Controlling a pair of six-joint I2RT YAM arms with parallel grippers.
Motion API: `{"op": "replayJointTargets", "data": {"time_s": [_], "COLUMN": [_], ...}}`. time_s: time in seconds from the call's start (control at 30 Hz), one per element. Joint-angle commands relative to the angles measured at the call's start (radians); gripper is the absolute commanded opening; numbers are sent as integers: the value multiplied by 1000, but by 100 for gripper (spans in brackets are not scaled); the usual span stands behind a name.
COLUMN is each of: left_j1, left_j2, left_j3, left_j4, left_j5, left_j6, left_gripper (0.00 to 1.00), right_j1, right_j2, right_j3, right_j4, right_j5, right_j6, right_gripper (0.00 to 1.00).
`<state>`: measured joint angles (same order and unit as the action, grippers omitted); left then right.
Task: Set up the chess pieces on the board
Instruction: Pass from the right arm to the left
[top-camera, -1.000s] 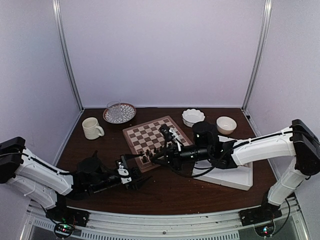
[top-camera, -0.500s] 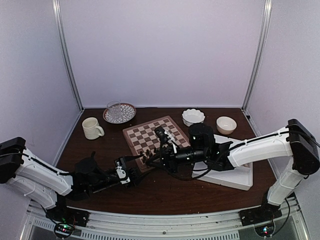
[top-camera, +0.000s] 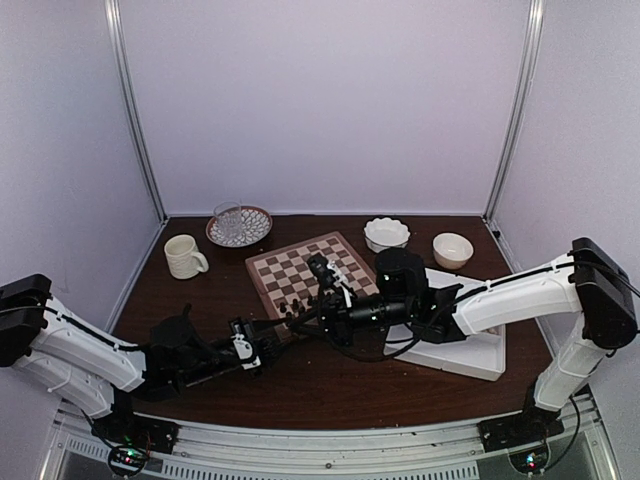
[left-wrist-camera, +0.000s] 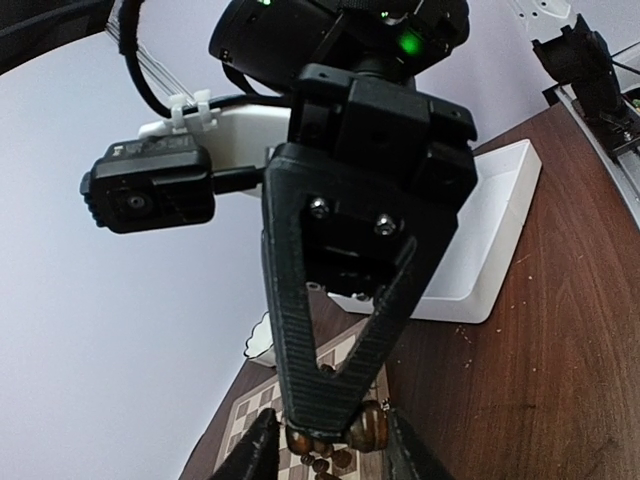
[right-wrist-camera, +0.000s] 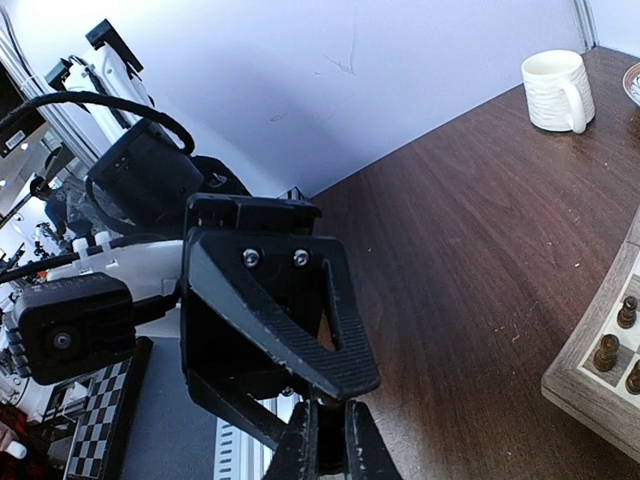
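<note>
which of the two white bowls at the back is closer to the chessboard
The scalloped-rim white bowl, just past the far right corner of the checkered wooden chessboard; the smooth-rimmed cream bowl stands farther right.

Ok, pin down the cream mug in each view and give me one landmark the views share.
Top external: the mug stands at the left, to the left of the board.
Left wrist: not in it.
Right wrist: the mug is at the top right.
Shared landmark: the board at the left wrist view's bottom edge, the board at the right wrist view's right edge.
</note>
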<state>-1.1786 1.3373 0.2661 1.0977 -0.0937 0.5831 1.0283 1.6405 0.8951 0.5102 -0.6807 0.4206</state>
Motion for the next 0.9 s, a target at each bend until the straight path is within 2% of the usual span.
{"op": "replayJointTargets", "data": {"time_s": [0.0, 0.17, 0.37, 0.53, 0.63, 0.77, 0.87], "left_j1": [-6, -6, -6, -6, -7, -6, -7], "left_j2": [3, -3, -13, -18, -18, -14, -16], "left_j3": [10, 15, 15, 18, 19, 21, 23], "left_j4": [31, 13, -6, -24, -33, -37, -44], "left_j5": [-6, -9, -4, 16, 22, 32, 49], "left_j6": [3, 4, 7, 12, 18, 19, 20], "left_gripper": [34, 26, 25, 25, 25, 26, 26], "right_j1": [10, 10, 8, -6, -12, -13, -13], "right_j2": [9, 4, -18, -89, -116, -89, -68], "right_j3": [25, 23, 26, 70, 110, 195, 210], "right_j4": [31, 30, -17, -227, -376, -589, -603], "right_j5": [-13, -8, 1, 11, 0, 0, -12], "right_j6": [7, 6, -17, -111, -174, -251, -251], "right_gripper": [2, 5, 25, 42, 48, 47, 46]}}
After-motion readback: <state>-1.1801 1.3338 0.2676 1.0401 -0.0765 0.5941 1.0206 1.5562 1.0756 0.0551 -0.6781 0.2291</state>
